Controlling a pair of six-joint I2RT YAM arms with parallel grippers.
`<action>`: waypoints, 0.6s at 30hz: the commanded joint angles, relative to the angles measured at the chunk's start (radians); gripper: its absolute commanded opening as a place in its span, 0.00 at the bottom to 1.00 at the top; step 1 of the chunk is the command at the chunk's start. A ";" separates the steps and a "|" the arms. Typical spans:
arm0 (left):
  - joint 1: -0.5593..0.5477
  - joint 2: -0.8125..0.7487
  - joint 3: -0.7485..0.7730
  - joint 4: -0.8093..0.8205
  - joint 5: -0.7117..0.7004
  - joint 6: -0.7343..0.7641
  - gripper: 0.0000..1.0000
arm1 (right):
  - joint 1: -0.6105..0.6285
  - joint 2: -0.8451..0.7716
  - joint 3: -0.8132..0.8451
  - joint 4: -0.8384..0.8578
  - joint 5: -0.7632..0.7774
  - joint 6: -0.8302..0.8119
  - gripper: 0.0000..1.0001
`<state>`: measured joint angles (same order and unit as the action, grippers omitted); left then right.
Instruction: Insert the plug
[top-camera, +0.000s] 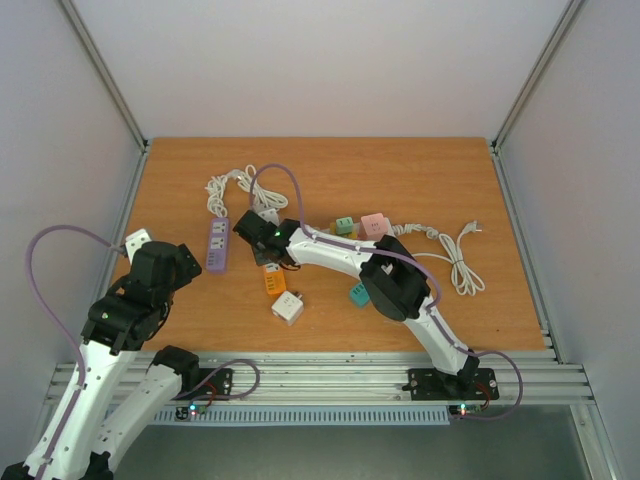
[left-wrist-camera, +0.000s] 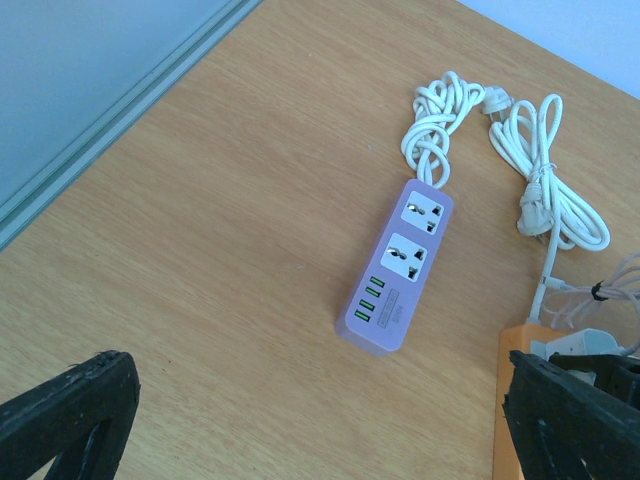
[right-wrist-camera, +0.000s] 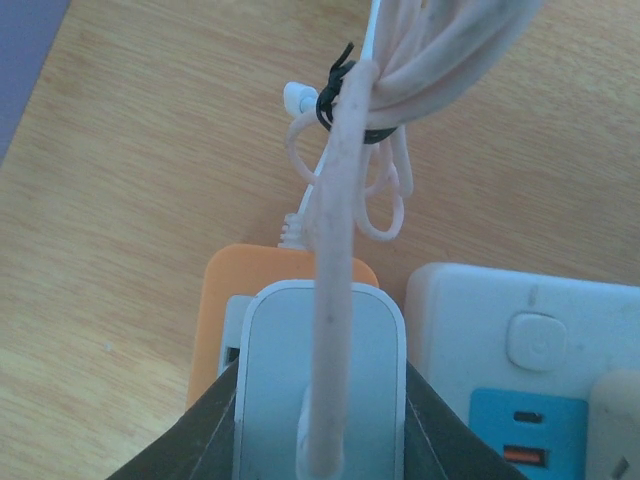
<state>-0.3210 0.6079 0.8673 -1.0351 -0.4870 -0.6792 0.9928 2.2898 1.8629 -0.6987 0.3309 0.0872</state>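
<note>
My right gripper (right-wrist-camera: 320, 425) is shut on the white plug (right-wrist-camera: 270, 370), whose pale cable (right-wrist-camera: 335, 230) runs up between the fingers. The plug sits right over the white face of an orange socket block (right-wrist-camera: 215, 300); whether its pins are in cannot be seen. From above, the right gripper (top-camera: 268, 250) hovers just behind the orange socket block (top-camera: 274, 280). My left gripper (left-wrist-camera: 315, 375) is open above bare wood, short of a purple power strip (left-wrist-camera: 400, 265) with two sockets and several green USB ports.
A white power strip (right-wrist-camera: 500, 330) with a blue panel lies beside the orange block. A white cube adapter (top-camera: 288, 306), a teal adapter (top-camera: 357, 294), green (top-camera: 344, 226) and pink (top-camera: 374, 224) blocks and a white cord (top-camera: 460, 255) are scattered mid-table. Coiled cord (left-wrist-camera: 440, 120) trails from the purple strip.
</note>
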 joint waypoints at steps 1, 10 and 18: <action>0.000 -0.012 -0.010 0.047 -0.013 0.009 0.99 | -0.009 0.140 -0.070 -0.079 -0.105 0.026 0.05; 0.000 -0.010 -0.010 0.047 -0.019 0.009 0.99 | -0.026 0.138 -0.113 -0.034 -0.177 0.015 0.07; 0.000 -0.004 -0.011 0.049 -0.021 0.009 0.99 | -0.026 0.052 -0.012 -0.106 -0.094 -0.024 0.31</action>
<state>-0.3210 0.6079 0.8669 -1.0351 -0.4870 -0.6792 0.9741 2.2890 1.8534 -0.6289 0.2962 0.0864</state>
